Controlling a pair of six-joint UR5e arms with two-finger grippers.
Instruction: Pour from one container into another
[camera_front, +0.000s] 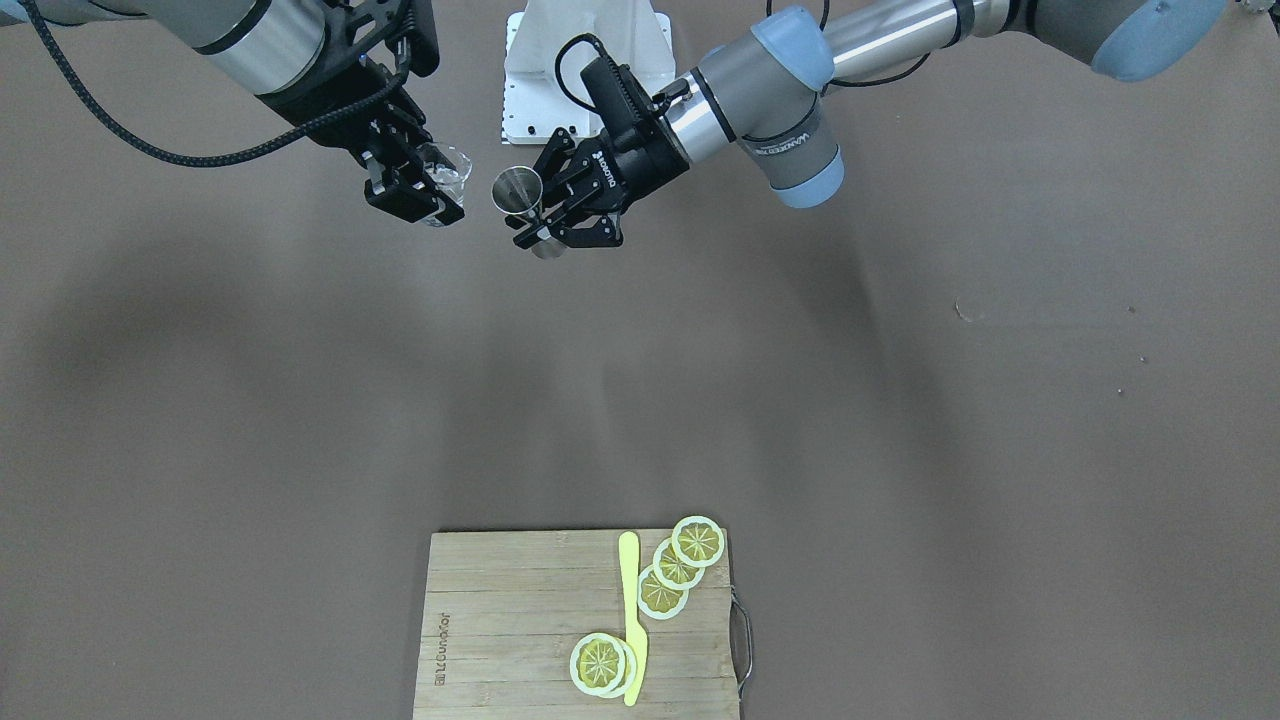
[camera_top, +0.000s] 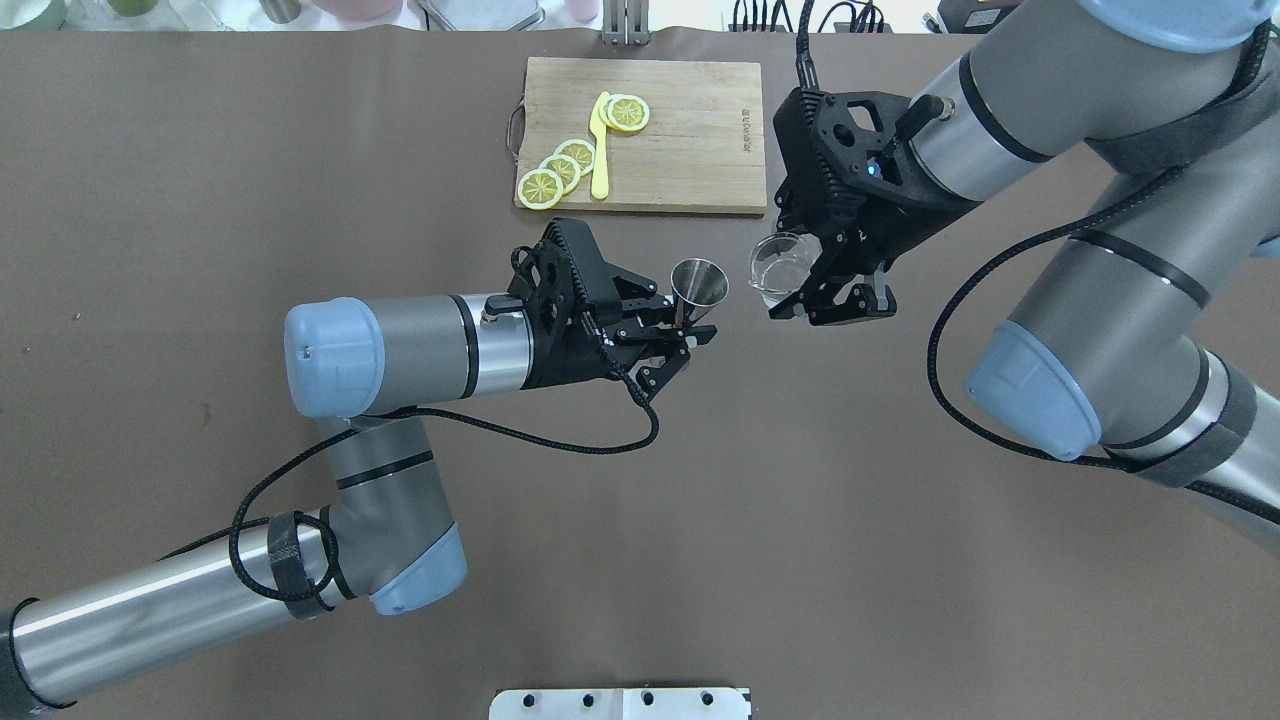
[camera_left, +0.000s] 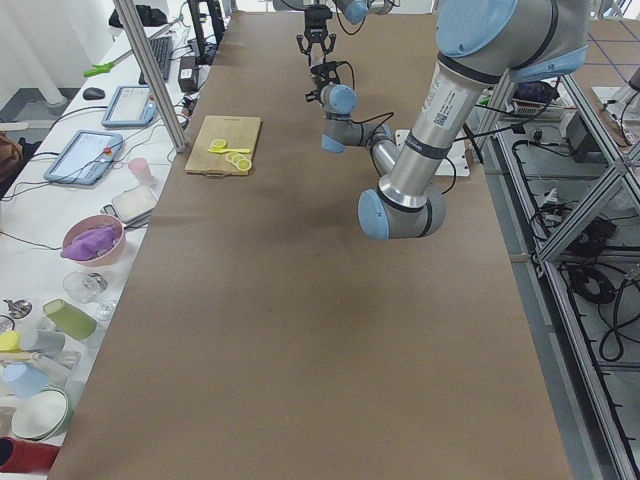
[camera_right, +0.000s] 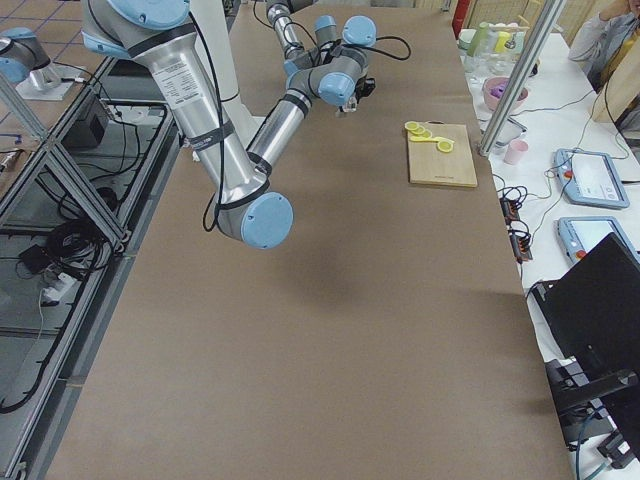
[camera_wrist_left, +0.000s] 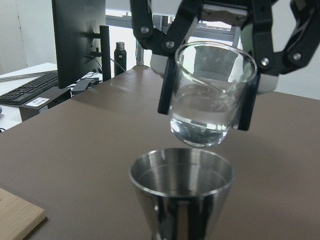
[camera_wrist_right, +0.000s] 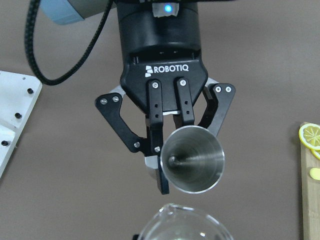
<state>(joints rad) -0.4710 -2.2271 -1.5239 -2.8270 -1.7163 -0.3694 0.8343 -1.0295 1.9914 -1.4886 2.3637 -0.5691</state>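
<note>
Above the brown table (camera_top: 800, 520), held off its surface, item one: small grey stainless-steel hourglass jigger (camera_top: 700, 288), mouth up, pinched at its narrow waist between the two fingers of my left gripper (camera_top: 688, 338). Item two: small clear glass cup with a pinched pouring lip (camera_top: 779, 268), clamped between the fingers of my right gripper (camera_top: 828, 298), with clear liquid pooled in its rounded bottom. It hangs near the jigger without touching it, and in my left wrist view its base sits higher than the jigger's rim. Item three, at the table's far edge, well apart from both grippers: pale wooden cutting board with a metal handle (camera_top: 690, 140), bearing yellow lemon slices (camera_top: 560, 170) and a yellow plastic knife (camera_top: 600, 150).
</note>
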